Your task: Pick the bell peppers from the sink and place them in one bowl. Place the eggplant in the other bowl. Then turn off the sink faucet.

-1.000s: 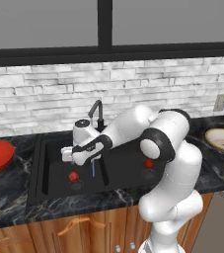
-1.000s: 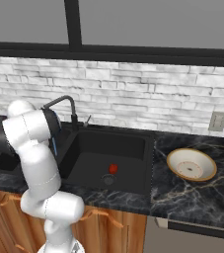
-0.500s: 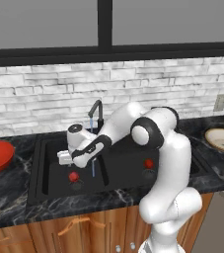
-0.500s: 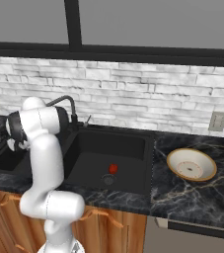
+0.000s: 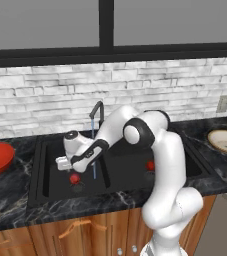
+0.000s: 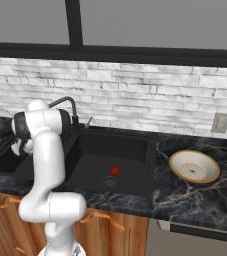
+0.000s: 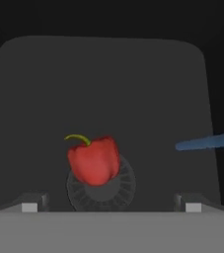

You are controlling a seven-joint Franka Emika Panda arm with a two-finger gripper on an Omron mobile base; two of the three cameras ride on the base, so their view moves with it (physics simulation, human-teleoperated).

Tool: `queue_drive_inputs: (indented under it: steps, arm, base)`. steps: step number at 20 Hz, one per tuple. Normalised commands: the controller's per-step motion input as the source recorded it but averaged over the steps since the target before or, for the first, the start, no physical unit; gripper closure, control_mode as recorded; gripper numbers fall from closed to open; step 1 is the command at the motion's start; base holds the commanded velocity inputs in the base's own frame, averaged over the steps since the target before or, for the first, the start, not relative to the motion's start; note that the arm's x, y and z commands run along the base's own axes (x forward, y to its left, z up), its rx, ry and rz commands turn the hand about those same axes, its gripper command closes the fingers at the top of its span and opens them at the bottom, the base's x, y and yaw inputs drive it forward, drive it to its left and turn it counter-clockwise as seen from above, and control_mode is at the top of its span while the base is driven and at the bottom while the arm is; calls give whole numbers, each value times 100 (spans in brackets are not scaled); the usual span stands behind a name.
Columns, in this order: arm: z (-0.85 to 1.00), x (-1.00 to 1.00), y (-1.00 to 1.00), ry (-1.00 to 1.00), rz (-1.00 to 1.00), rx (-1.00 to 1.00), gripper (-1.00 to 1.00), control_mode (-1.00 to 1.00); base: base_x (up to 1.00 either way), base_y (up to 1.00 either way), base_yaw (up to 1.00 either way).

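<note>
The white arm rises at about five o'clock in the left base view, bends at its dark elbow near the middle, and reaches out toward nine o'clock. The hand at its end points down. The gripper (image 5: 65, 163) is wide open, nothing between its jaws. In the hand view its two tips sit far apart.
</note>
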Motion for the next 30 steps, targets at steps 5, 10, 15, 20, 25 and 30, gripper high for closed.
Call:
queue_drive_inputs:
  steps: [5, 10, 15, 20, 25, 30]
  arm:
    - [-27, 5, 0, 1, 0, 0, -100, -100]
    - [-26, 0, 0, 1, 0, 0, -100, -100]
    - [-27, 0, 0, 0, 0, 0, -100, -100]
    - [-27, 7, 0, 0, 0, 0, -100, -100]
    - [-26, 17, 0, 1, 0, 0, -100, -100]
    - [-19, 10, 6, 0, 0, 0, -100, -100]
  base:
    - [0, 0, 0]
    - [0, 0, 0]
    - [0, 0, 0]
    - [0, 0, 0]
    - [0, 0, 0]
    - [0, 0, 0]
